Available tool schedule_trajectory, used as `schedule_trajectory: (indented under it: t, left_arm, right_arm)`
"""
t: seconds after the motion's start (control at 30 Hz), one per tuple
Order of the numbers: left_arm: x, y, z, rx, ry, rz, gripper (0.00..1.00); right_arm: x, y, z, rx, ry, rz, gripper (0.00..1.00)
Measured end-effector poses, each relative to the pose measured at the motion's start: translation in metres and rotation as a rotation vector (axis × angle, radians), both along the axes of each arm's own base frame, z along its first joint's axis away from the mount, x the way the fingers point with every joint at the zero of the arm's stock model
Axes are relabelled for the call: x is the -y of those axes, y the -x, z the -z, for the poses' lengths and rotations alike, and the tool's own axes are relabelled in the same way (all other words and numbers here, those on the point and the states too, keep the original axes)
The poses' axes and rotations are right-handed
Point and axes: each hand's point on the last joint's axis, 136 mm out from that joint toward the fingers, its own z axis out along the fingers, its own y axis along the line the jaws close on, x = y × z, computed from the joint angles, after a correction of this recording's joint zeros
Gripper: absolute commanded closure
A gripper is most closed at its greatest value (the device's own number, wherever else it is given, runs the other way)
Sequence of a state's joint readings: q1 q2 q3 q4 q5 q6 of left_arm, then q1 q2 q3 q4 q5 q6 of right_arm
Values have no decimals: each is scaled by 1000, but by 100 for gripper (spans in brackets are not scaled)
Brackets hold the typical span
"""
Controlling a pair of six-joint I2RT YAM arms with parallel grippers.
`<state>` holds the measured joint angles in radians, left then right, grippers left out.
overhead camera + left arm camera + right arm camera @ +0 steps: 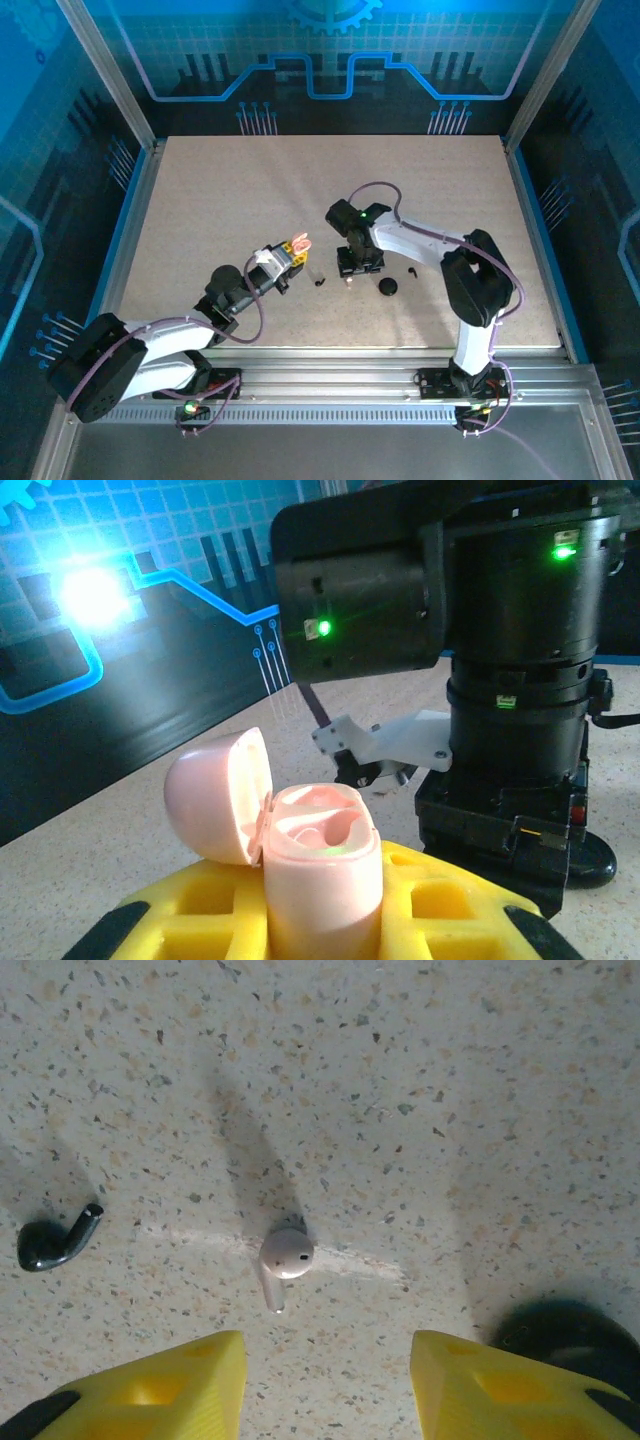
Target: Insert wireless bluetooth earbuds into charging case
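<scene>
My left gripper is shut on a pink charging case, held upright with its lid hinged open and its wells empty. From above, the case sits at the left gripper's tip. A pale earbud lies on the table just ahead of my right gripper, which is open and holds nothing. A black earbud lies to its left. Seen from above, the right gripper points down between one black earbud and another.
A round black puck lies on the table just right of the right gripper, and its edge is at lower right in the right wrist view. The right arm's wrist stands close in front of the held case. Speckled tabletop stretches beyond.
</scene>
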<state>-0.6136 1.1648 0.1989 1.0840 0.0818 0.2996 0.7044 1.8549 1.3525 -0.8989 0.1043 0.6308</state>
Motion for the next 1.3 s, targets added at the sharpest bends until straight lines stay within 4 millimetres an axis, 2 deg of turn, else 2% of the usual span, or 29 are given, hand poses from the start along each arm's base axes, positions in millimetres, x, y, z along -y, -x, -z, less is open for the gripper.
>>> schedule_trajectory:
  t: [0.3,0.5,0.8,1.3]
  left_arm:
    - [-1,1,3,-4,-21,0,82]
    - [-1,2,0,2,-17,0,82]
    - [-1,2,3,-9,-24,0,82]
    - [-1,2,5,-16,-29,1,82]
  right_arm:
    - [-15,-7,13,-70,-27,-22,56]
    - [-17,-3,29,-119,-23,-29,57]
    - [-17,-7,42,-143,-35,-26,61]
    - [-11,-7,43,-150,-24,-13,73]
